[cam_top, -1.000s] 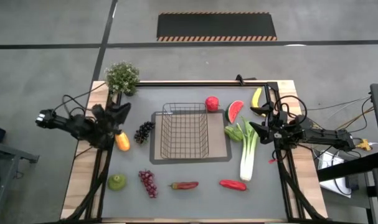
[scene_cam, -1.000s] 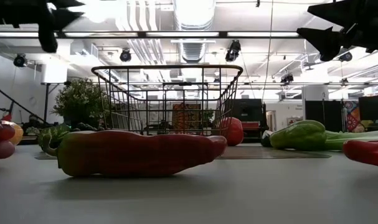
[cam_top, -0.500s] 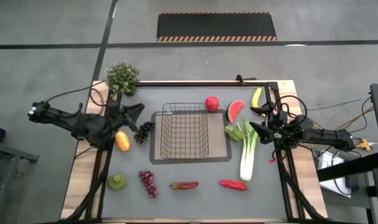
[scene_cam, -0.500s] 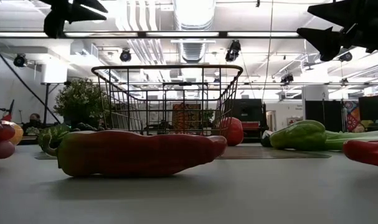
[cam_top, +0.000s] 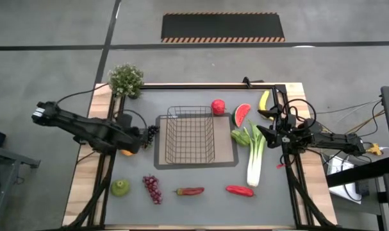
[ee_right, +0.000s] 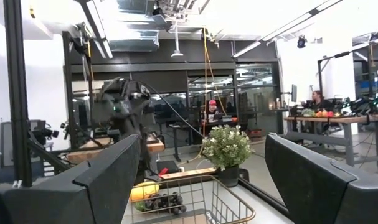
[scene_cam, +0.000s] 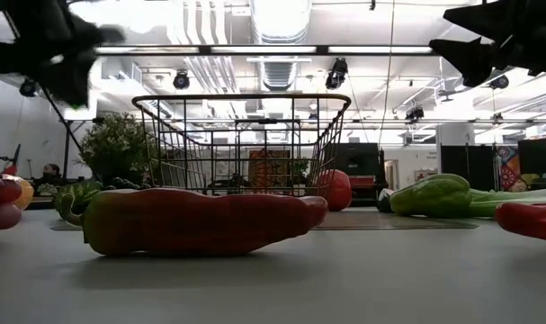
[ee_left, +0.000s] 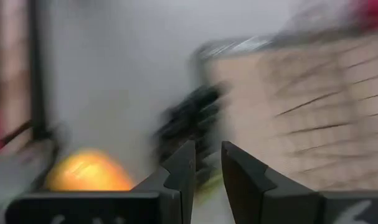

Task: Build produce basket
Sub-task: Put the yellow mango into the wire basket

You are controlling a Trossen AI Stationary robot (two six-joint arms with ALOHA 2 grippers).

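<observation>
The dark wire-mesh basket (cam_top: pixel 190 136) stands on a grey mat (cam_top: pixel 227 157) in the middle of the table. My left gripper (cam_top: pixel 141 136) hangs above the table just left of the basket, between the dark grapes (cam_top: pixel 152 130) and the orange piece (cam_top: pixel 126 153). Its fingers (ee_left: pixel 184 163) are nearly together, with nothing between them. My right gripper (cam_top: pixel 261 131) is open and empty, high over the top of the leek (cam_top: pixel 254 160). The red apple (cam_top: pixel 218 106), watermelon slice (cam_top: pixel 243 115) and banana (cam_top: pixel 264 101) lie at the far right.
A potted plant (cam_top: pixel 125 79) stands at the far left corner. Along the near side lie a green pear (cam_top: pixel 120 187), red grapes (cam_top: pixel 152 188) and two red peppers (cam_top: pixel 190 190) (cam_top: pixel 240 190). People show in the room beyond the table.
My left gripper has swung toward the basket, then come down and toward the near edge. It now hangs between the dark grapes and the orange piece. My right arm has kept still.
</observation>
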